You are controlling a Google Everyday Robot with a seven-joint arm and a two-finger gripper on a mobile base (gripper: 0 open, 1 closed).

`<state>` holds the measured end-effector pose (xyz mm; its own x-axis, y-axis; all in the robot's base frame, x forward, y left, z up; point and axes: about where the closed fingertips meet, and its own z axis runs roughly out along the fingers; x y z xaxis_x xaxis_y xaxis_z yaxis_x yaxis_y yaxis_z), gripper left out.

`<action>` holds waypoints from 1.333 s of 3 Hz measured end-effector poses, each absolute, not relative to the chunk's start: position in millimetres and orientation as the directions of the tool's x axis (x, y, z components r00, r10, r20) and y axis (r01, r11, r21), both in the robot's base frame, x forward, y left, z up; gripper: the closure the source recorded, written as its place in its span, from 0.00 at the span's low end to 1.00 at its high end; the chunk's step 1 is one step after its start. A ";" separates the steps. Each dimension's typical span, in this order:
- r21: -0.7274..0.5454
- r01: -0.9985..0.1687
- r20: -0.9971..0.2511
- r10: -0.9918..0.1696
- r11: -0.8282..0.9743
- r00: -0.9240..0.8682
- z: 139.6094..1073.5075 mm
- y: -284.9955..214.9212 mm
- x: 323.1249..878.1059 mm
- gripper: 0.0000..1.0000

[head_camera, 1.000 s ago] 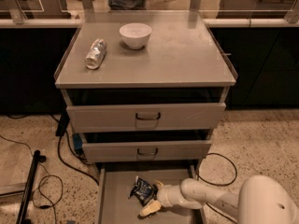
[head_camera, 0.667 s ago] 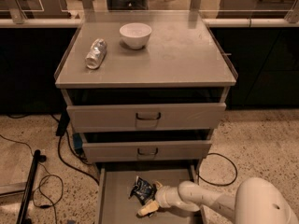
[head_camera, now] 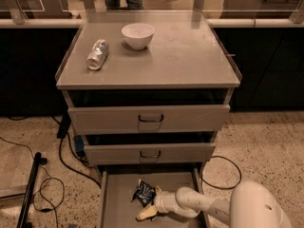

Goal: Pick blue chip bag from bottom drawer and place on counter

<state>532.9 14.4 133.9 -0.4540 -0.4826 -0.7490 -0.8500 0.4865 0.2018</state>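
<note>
Nudged slightly toward 8 o'clock since a moment ago, the gripper (head_camera: 151,203) sits low in the bottom drawer (head_camera: 118,208), jaws spread, grasping nothing; the blue chip bag (head_camera: 143,193) lies unmoved on the drawer floor just beside it at 11 o'clock

Gripper (head_camera: 150,204) is sitting inside open bottom drawer (head_camera: 116,201), blue chip bag (head_camera: 143,192) lying just beyond it. White bowl (head_camera: 137,35) and crushed can (head_camera: 98,54) are resting on worktop (head_camera: 190,56), well beyond gripper.
</note>
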 end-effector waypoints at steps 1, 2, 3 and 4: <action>0.202 -0.850 -0.749 -0.483 0.486 -0.454 133.1 15.5 532.8 0.18; 0.202 -0.850 -0.749 -0.483 0.486 -0.454 133.1 15.5 532.8 0.41; 0.202 -0.850 -0.749 -0.483 0.486 -0.454 133.1 15.5 532.8 0.65; 0.202 -0.850 -0.749 -0.483 0.486 -0.454 133.1 15.6 532.8 0.88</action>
<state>532.8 15.6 133.1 -0.4539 -0.4831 -0.7487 -0.8504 0.4857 0.2022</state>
